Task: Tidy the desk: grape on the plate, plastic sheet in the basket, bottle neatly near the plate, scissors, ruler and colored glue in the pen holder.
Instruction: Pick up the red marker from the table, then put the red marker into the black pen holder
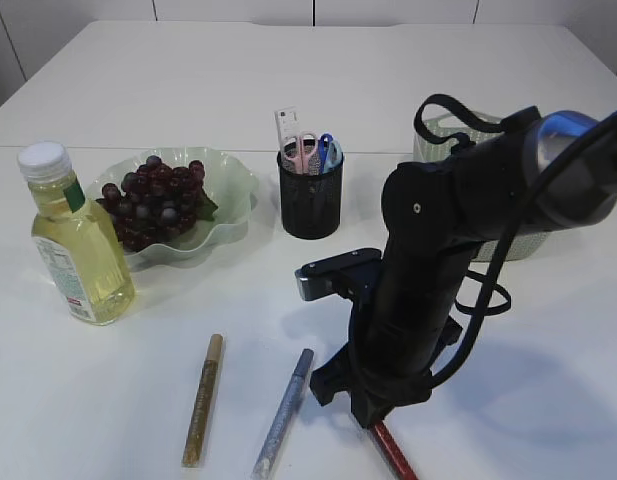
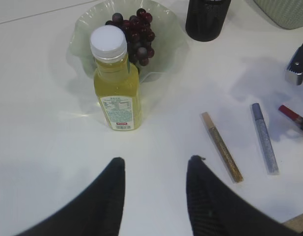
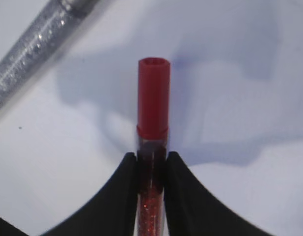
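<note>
My right gripper [image 3: 151, 156] is shut on a red glitter glue tube [image 3: 152, 103], low at the table's front; its red end [image 1: 395, 452] pokes out under the arm. A silver glue tube [image 1: 283, 412] and a gold one [image 1: 203, 399] lie on the table to its left. The black mesh pen holder [image 1: 310, 195] holds the scissors [image 1: 306, 148] and the ruler [image 1: 287, 126]. Grapes [image 1: 153, 203] rest on the green plate [image 1: 233, 180], with the bottle [image 1: 75, 236] upright beside it. My left gripper [image 2: 155, 162] hovers open and empty, near the bottle [image 2: 116, 81]. The plastic sheet is not visible.
A pale green basket [image 1: 521, 240] stands at the back right, mostly hidden behind my right arm [image 1: 428, 270]. The white table runs on behind the plate and holder.
</note>
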Robot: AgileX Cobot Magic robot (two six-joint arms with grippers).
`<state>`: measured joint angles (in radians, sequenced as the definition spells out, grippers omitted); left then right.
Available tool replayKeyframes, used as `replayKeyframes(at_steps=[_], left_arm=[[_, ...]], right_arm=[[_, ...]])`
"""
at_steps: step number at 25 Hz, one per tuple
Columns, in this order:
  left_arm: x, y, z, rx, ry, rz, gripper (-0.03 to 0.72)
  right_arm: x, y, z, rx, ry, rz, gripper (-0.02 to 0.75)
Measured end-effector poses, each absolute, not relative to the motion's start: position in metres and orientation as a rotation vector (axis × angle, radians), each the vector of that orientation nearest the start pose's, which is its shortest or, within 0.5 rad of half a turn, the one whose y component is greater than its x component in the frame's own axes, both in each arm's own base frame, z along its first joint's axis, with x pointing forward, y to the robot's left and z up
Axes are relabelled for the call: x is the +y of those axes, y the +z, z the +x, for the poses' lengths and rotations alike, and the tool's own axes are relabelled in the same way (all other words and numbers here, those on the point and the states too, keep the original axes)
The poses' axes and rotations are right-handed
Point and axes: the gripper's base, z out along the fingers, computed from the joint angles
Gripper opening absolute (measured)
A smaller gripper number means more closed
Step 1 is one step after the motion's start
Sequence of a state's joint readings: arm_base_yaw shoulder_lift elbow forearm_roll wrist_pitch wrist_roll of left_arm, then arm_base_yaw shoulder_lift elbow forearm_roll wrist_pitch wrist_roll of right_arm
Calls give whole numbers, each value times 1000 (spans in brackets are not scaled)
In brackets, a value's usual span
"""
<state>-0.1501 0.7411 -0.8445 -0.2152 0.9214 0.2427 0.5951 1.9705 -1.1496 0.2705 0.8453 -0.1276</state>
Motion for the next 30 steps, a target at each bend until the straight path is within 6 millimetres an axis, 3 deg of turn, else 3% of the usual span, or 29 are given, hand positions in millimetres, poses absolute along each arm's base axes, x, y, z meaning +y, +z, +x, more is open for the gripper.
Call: replayKeyframes(at_steps=[12,23,30], left_arm=[[-34,351,123,2265,-220,382,309],[-34,351,123,2266,-220,383,309],[-34,351,123,2266,-220,383,309]], right_arm=[[208,184,276,2855,378,-854,155],[201,269,280,2365,395,-747,155],[203,287,290,2165,402,-673,155]])
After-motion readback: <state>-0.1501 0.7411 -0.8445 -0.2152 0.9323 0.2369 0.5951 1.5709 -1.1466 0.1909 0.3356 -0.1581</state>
